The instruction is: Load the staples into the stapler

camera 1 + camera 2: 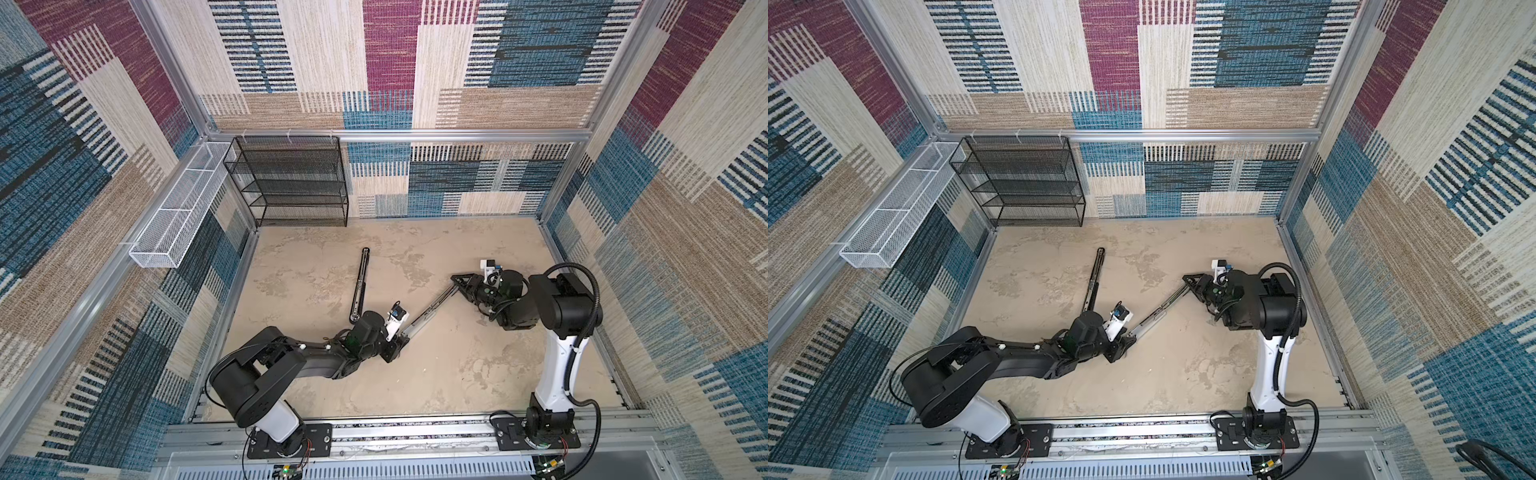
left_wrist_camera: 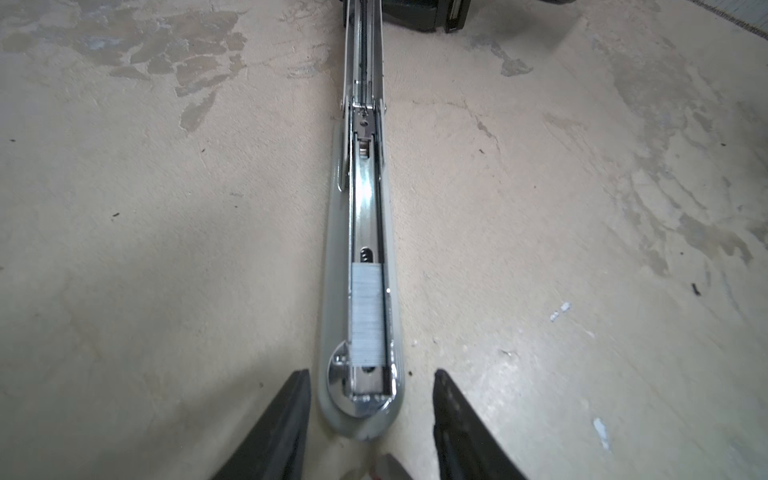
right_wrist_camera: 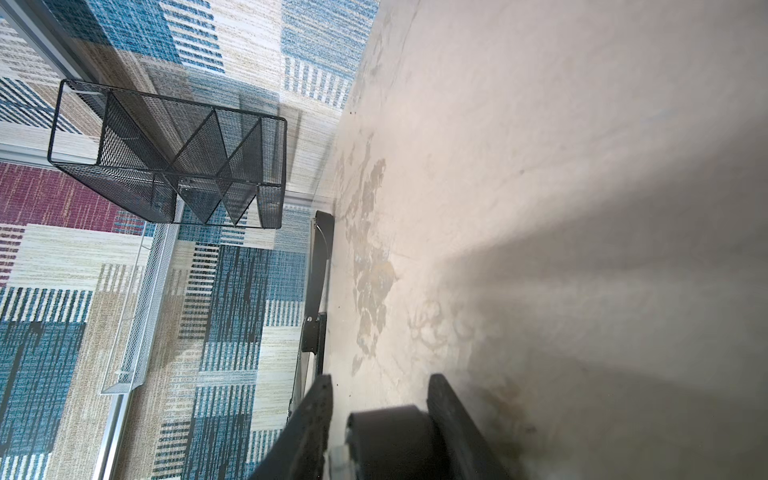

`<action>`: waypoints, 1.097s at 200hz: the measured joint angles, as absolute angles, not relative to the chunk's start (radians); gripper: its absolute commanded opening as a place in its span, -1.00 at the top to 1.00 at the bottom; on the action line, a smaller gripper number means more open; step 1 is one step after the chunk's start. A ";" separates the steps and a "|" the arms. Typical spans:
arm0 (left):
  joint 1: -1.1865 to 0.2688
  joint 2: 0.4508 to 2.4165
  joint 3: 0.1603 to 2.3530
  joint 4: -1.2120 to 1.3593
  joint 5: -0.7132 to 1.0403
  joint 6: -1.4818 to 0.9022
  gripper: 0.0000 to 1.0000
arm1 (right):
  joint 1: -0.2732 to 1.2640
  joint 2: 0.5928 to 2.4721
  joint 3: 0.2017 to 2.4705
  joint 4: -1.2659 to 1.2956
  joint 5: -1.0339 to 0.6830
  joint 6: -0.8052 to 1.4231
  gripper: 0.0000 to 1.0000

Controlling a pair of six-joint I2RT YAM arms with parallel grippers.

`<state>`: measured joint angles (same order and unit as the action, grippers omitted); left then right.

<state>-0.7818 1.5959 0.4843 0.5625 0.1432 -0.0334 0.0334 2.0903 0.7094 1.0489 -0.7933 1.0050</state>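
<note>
A long grey stapler [image 1: 428, 309] lies opened out flat on the tan table, running between my two grippers. In the left wrist view its chrome magazine [image 2: 365, 199] faces up. A strip of grey staples [image 2: 368, 311] sits in the channel near the rounded front end. My left gripper [image 2: 372, 374] is open, one finger on each side of that end, touching neither side. My right gripper [image 3: 381, 378] is shut on the black rounded end of the stapler's cover [image 3: 386, 440], at the far end of the stapler in both top views [image 1: 457, 279].
A second long black bar-shaped tool [image 1: 360, 286] lies on the table to the left of the stapler. A black mesh shelf rack [image 1: 291, 183] stands at the back left. A white mesh basket [image 1: 178, 208] hangs on the left wall.
</note>
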 measured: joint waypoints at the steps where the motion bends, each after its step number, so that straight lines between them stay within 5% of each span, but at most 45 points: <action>1: -0.782 1.597 0.484 0.563 0.144 -0.033 0.00 | 0.033 2.090 0.709 1.048 -0.793 1.005 0.17; 63: -0.782 1.635 0.474 0.655 0.164 -0.034 0.17 | 0.034 2.079 0.708 1.016 -0.793 0.997 0.17; 120: -0.781 1.642 0.483 0.660 0.163 -0.035 0.64 | 0.036 2.057 0.701 0.998 -0.793 0.989 0.17; 219: -0.781 1.621 0.495 0.624 0.165 -0.041 0.79 | 0.096 1.850 0.689 0.817 -0.717 0.844 0.18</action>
